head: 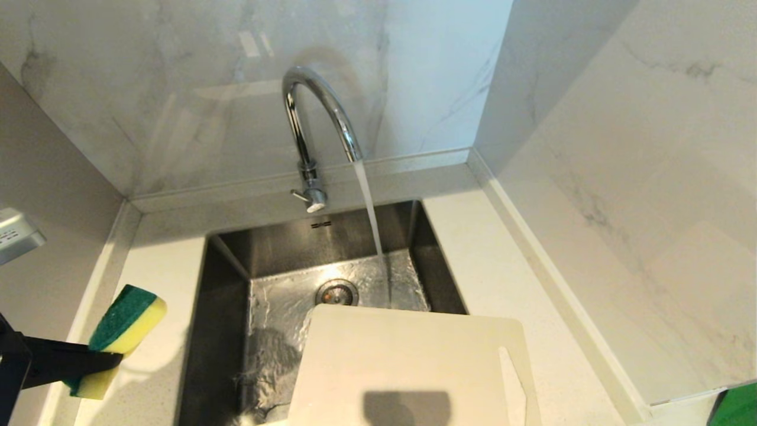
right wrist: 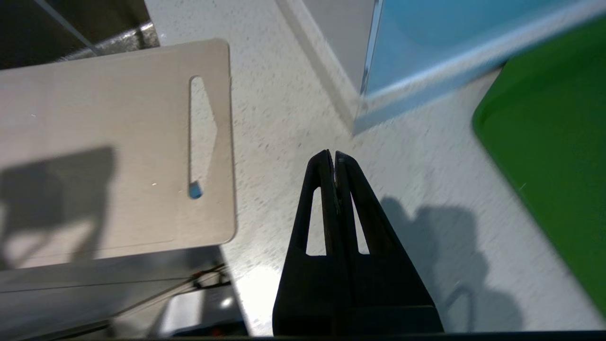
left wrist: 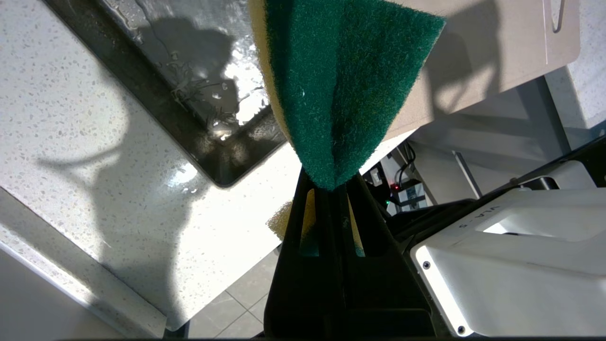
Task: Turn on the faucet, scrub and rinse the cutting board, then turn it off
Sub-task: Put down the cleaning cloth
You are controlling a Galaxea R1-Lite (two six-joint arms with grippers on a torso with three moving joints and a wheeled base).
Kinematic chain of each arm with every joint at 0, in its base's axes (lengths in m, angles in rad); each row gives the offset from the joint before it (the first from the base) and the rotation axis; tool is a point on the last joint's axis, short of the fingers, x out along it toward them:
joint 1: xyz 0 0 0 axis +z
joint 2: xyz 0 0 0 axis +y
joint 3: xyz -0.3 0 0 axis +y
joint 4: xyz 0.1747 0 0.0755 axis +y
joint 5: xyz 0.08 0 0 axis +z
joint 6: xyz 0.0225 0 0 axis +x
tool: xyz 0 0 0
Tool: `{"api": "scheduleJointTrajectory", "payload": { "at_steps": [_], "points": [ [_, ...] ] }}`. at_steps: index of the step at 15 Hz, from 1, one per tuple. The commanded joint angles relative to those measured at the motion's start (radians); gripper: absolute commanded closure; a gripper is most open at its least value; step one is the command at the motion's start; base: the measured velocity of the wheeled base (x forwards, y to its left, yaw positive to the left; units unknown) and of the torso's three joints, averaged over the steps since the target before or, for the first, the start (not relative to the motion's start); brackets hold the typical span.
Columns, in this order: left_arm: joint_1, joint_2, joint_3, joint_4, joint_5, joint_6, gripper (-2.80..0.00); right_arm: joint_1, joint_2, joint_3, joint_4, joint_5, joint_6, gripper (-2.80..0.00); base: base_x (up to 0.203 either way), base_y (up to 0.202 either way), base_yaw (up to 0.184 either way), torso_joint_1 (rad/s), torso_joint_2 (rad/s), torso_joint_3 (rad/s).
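- Green-and-yellow sponge, clamped in black left gripper.
- Cream-white cutting board, right of it.
- Shiny chrome faucet.
- White-speckled countertop below.
- Grey-veined marble wall.

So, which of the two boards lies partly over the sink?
The cream-white cutting board with the slot handle; the green board lies on the counter.

Cutting board covers sink's near right.

Cutting board cut off at head view's bottom edge; green board mostly out of frame.
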Motion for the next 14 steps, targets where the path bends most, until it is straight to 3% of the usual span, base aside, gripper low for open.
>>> {"api": "scheduleJointTrajectory", "payload": {
  "at_steps": [1, 2, 3, 5, 6, 7, 10, 14],
  "points": [
    [0.001, -0.010, 0.002, 0.003, -0.001, -0.002, 0.00, 0.001, -0.013, 0.011, -0.049, -0.001, -0.225, 0.00, 0.000, 0.000, 0.000, 0.000, 0.00, 0.000],
    [-0.001, -0.010, 0.000, 0.003, -0.002, -0.002, 0.00, 0.001, -0.013, 0.027, -0.090, 0.002, -0.330, 0.00, 0.000, 0.000, 0.000, 0.000, 0.00, 0.000],
    [0.001, -0.009, -0.001, 0.002, -0.002, -0.004, 0.00, 0.001, -0.013, 0.041, -0.126, 0.018, -0.366, 0.00, 0.000, 0.000, 0.000, 0.000, 0.00, 0.000],
    [0.001, -0.009, 0.002, 0.002, -0.003, -0.007, 0.00, 0.001, -0.013, 0.047, -0.129, 0.052, -0.364, 0.00, 0.000, 0.000, 0.000, 0.000, 0.00, 0.000],
    [0.001, -0.010, 0.005, 0.002, -0.002, -0.007, 0.00, 0.001, -0.013, 0.049, -0.129, 0.111, -0.366, 0.00, 0.000, 0.000, 0.000, 0.000, 0.00, 0.000],
    [0.001, -0.009, 0.002, 0.002, -0.003, -0.007, 0.00, 0.001, -0.013, 0.050, -0.129, 0.151, -0.340, 0.00, 0.000, 0.000, 0.000, 0.000, 0.00, 0.000],
    [0.001, -0.008, 0.002, 0.002, -0.003, -0.007, 0.00, 0.000, -0.012, 0.076, -0.154, 0.099, -0.063, 0.00, 0.000, 0.000, 0.000, 0.000, 0.00, 0.000],
    [0.001, -0.012, -0.002, 0.002, -0.003, -0.007, 0.00, 0.000, -0.013, 0.084, -0.173, 0.082, -0.068, 0.00, 0.000, 0.000, 0.000, 0.000, 0.00, 0.000]
  ]
}}
